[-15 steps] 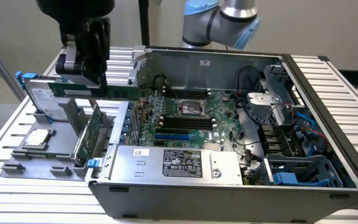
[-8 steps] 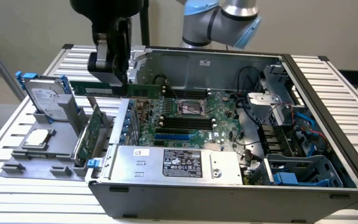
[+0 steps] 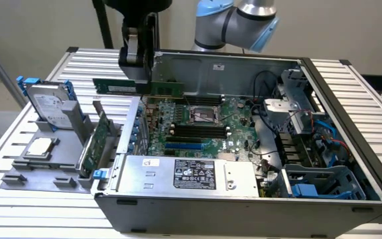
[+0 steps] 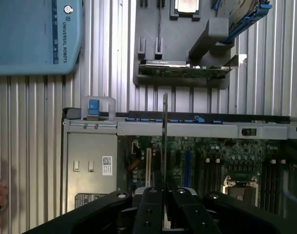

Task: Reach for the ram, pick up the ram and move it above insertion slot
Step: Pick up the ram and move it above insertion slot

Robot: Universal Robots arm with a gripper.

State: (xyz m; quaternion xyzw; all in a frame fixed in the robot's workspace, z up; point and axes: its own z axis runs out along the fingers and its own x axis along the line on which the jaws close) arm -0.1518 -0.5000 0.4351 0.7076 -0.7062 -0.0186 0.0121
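The gripper, in the upper left of the exterior view, was pinching the ram, which hung level in the air just over the near edge of the open computer case. The stick jutted out to both sides of the fingers, one end toward the slatted table and the other over the motherboard. In the wrist view the same stick showed edge-on as a thin line running up from between the fingers, crossing the case wall and reaching toward the grey parts holder outside.

The pick-up looked done, and the carry toward the memory slots, the dark parallel bars in the middle of the exterior view, seemed to be the step in hand. The stick looked roughly parallel to those slots already but sat well short of them, toward the top left. To do this well, I judged, the arm should hold the stick level and keep its long edge in line with the slot, so it arrives square above it. Height mattered too, since the case rim lay close beneath. The grip sat near the middle of the stick, which should limit tipping.
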